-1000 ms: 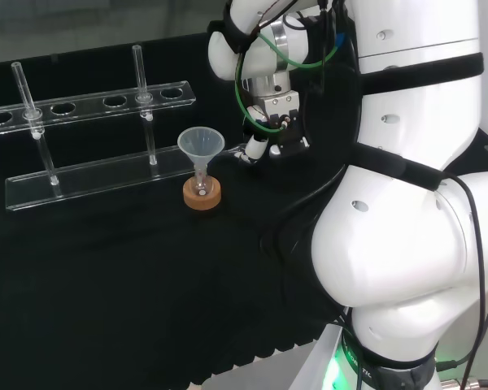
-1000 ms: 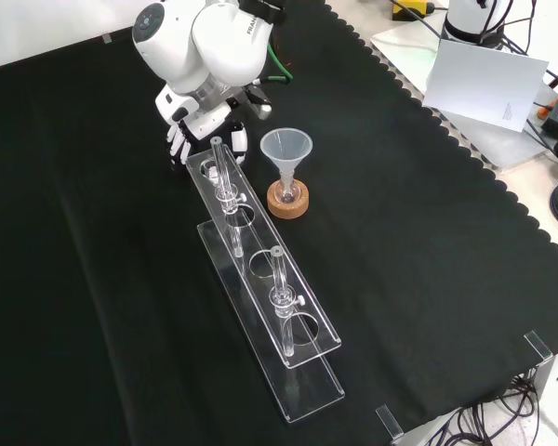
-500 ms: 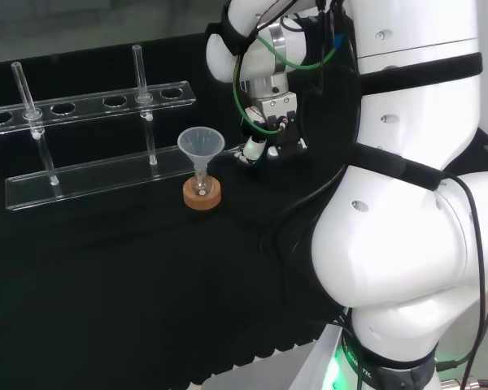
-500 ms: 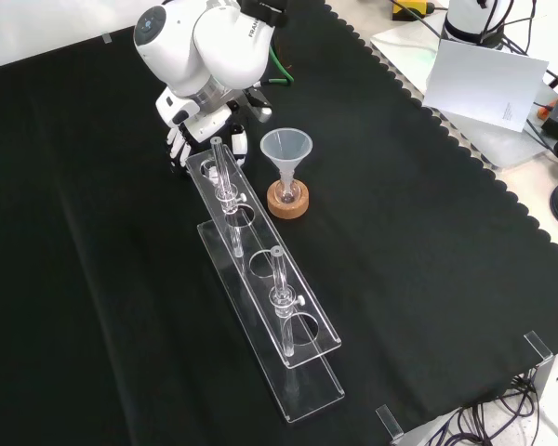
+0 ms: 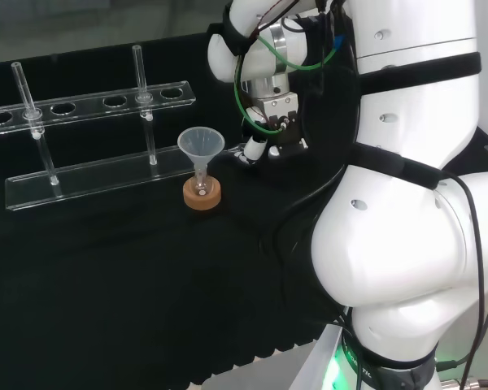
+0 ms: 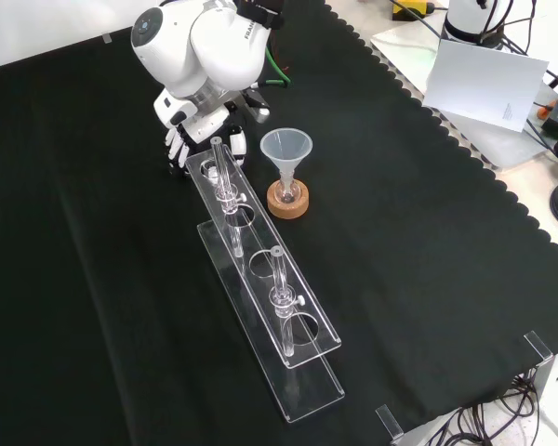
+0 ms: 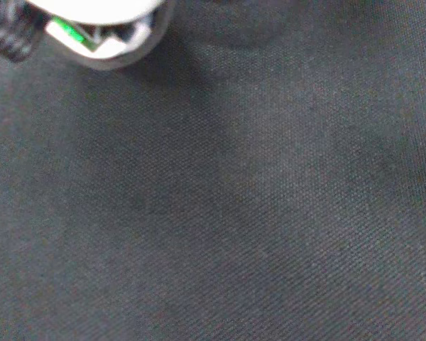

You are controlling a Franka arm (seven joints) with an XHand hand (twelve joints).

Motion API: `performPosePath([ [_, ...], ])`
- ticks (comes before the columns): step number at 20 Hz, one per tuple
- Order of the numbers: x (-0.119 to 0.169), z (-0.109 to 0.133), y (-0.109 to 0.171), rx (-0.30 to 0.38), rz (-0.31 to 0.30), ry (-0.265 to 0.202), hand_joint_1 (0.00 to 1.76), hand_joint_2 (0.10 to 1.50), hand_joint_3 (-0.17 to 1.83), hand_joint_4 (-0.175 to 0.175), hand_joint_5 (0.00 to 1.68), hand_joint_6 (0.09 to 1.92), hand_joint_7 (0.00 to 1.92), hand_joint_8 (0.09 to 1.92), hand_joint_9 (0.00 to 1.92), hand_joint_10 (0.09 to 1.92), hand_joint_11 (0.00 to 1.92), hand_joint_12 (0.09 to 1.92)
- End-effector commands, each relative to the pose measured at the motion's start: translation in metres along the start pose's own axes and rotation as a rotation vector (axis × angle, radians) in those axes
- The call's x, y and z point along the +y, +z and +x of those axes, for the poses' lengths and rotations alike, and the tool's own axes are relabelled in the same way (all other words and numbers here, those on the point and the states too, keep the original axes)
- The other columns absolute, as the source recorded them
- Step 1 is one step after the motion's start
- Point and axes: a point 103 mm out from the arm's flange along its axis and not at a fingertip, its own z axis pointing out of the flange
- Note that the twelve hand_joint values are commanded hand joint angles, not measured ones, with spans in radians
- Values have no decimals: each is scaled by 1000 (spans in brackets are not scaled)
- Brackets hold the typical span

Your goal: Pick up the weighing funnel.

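In the head view the hand (image 5: pixel 263 146) hung low over the black-clothed surface (image 5: pixel 146 276), just right of the funnel (image 5: pixel 200 145), which stood in its small flask on a cork ring (image 5: pixel 202 196) (that big funnel was not the target). In the front view the fingers (image 6: pixel 178 147) pointed down at the cloth beside the far end of the clear test-tube rack (image 6: pixel 265 279). Whether they were spread, pressed together or pinching something, I could not tell. The wrist view gave close black cloth under a blurred white part of the hand. Where the weighing funnel lay relative to the fingers could not be told. To grasp well, I judged, the fingers should close slowly on so small and clear a piece, keep off the rack's end, and lift straight up.
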Motion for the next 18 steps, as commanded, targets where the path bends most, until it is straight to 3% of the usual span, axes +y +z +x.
performPosePath([
  [1, 1, -1, 2, 2, 0, 1, 935, 560, 679, -28, 670, 942, 431, 728, 670, 569, 477, 1302],
  [4, 2, -3, 2, 4, -3, 4, 935, 562, 680, -27, 689, 948, 431, 728, 671, 569, 477, 1302],
  [6, 1, -2, 1, -9, -15, 6, 937, 577, 681, -15, 792, 941, 434, 730, 674, 569, 478, 1303],
  [8, 0, 0, 0, -23, -32, 8, 1029, 663, 679, 110, 1015, 935, 469, 726, 705, 565, 499, 1296],
  [10, -1, 1, -2, -17, -47, 12, 1075, 674, 707, 160, 1117, 917, 501, 718, 735, 558, 519, 1286],
  [18, -10, -6, -28, 2, -69, 22, 1139, 604, 699, 175, 1348, 553, 556, 682, 847, 495, 625, 1222],
])
